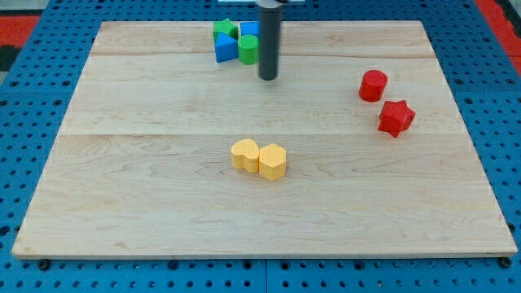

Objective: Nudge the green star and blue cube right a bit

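Green star [225, 30] & blue cube [250, 29] clustered at board [163, 203] top edge, my tip [268, 77] (bare rod, grasping nothing) just right of cluster; need to circle to cluster's left, push right gently.

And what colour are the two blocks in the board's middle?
Both blocks are yellow; the camera view, the only one, shows them.

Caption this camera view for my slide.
My tip beside the green and blue blocks at the board's top.

Rod [269, 37]: upper end cut off by the view's top edge. Blue cube [250, 29]: right part hidden behind rod. Green star [225, 29]: shape partly masked by neighbouring blocks.
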